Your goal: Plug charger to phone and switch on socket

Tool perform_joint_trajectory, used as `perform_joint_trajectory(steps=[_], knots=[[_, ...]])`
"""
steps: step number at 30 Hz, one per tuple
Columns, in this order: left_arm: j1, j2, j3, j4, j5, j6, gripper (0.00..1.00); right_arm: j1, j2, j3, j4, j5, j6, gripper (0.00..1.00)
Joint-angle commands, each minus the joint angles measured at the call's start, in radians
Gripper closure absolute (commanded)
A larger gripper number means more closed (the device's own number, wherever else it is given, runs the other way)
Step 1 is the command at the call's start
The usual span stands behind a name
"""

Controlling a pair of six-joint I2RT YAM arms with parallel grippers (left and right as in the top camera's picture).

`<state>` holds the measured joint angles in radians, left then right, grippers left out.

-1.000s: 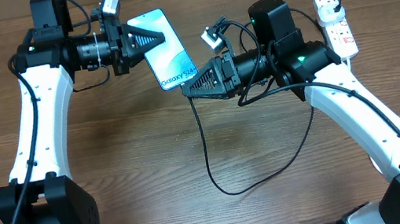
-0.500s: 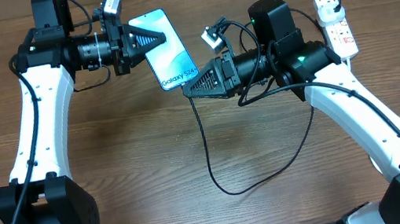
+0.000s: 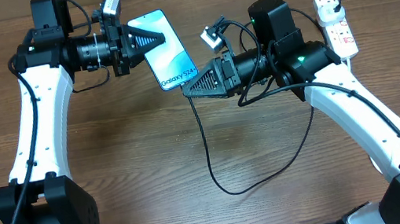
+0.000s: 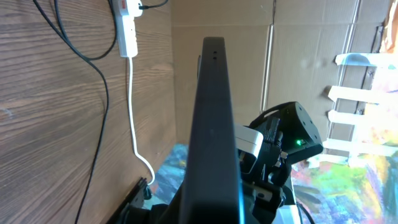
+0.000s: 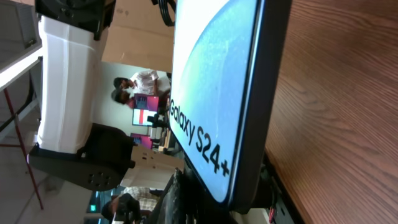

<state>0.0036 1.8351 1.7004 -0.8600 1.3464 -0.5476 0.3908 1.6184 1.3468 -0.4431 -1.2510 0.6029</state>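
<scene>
Above woodgrain table (image 3: 154,174), left gripper (image 3: 162,36) clamps slim phone (image 3: 174,62), right gripper (image 3: 186,92) pinches thin charger (image 3: 205,151).

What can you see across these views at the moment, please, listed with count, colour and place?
phone: one, light blue screen reading Galaxy S24+, held up between the two arms.
charger cable: one, thin black, running from the phone's lower end down into a loop on the table.
socket strip: one, white with red switches, far right of the table, with a thick white lead.
table: one, brown wood grain, under everything.
robot arms: two, white with black joints, one on each side.
left end effector: one, black, shut on the phone.
right end effector: one, black, shut on the charger cable by the phone's lower edge.
</scene>
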Motion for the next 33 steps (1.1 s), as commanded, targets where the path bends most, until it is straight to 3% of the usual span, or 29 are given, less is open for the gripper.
perform_joint_trajectory(steps=[1,33], knots=[[-0.005,-0.009,0.004,-0.004,0.077,0.024,0.96,-0.004,-0.017,0.021,0.019,0.010,0.000,0.96],[-0.065,-0.009,0.004,-0.004,0.076,0.024,0.96,-0.004,-0.017,0.021,0.049,0.080,0.052,0.96]])
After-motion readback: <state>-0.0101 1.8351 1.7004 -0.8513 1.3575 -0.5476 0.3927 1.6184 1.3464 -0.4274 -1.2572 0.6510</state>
